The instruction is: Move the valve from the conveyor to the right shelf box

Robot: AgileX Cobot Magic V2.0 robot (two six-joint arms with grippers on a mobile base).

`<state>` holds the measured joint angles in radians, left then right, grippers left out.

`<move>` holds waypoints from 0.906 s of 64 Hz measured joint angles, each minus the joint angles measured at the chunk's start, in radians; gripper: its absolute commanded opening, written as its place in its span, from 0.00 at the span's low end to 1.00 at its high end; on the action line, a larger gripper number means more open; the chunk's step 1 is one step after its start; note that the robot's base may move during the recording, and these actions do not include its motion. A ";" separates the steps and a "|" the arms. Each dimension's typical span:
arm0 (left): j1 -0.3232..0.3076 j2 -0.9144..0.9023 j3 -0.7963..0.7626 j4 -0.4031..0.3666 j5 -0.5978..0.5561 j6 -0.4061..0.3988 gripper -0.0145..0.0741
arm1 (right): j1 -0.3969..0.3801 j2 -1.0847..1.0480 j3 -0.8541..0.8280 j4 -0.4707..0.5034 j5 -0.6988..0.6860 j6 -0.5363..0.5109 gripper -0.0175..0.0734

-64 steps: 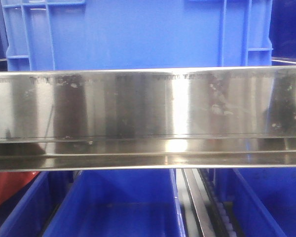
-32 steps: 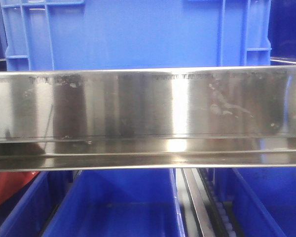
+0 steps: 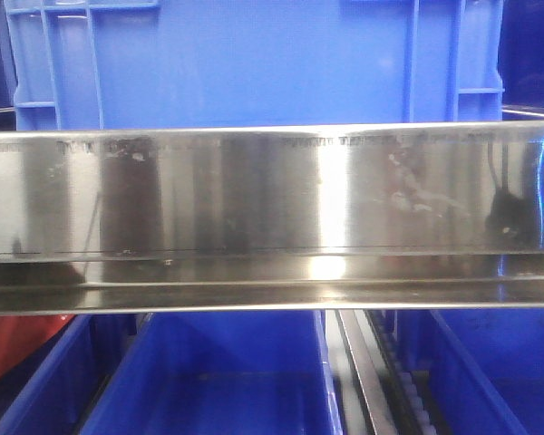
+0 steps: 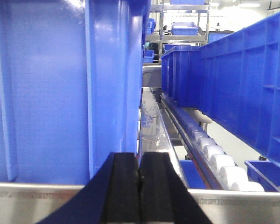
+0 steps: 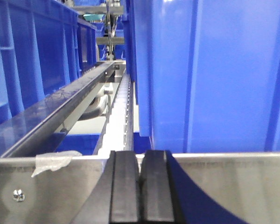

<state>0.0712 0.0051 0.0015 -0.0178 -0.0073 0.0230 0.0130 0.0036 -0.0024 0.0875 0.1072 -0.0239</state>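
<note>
Both claws, left (image 4: pixel 139 186) and right (image 5: pixel 140 186), are pressed closed with nothing between the pads, each hanging before a steel rail (image 3: pixel 272 217) and blue bins (image 3: pixel 254 63). No valve shows in any view, so where the valve lies cannot be told. The pick seems not yet begun; next, a claw must find the valve and spread wide.

materials: glossy plastic, brushed steel

blue box (image 3: pixel 254 63) is smooth glossy plastic; shelf rail (image 3: pixel 272 199) is brushed metal, shiny, smudged and scratched. left gripper (image 4: pixel 139 186) and right gripper (image 5: pixel 140 186) pads are matt black rubber. rollers (image 4: pixel 219 163) are smooth white plastic.
</note>
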 measured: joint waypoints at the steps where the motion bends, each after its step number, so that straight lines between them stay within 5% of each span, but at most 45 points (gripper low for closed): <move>1: 0.000 0.000 0.000 0.000 0.000 0.000 0.04 | 0.000 0.000 0.000 0.000 0.000 0.000 0.02; 58: 0.000 0.000 0.000 0.000 0.000 0.000 0.04 | 0.000 0.000 0.000 0.002 -0.002 0.000 0.02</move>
<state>0.0712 0.0051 0.0015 -0.0178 -0.0073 0.0230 0.0130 0.0036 -0.0024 0.0893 0.1055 -0.0239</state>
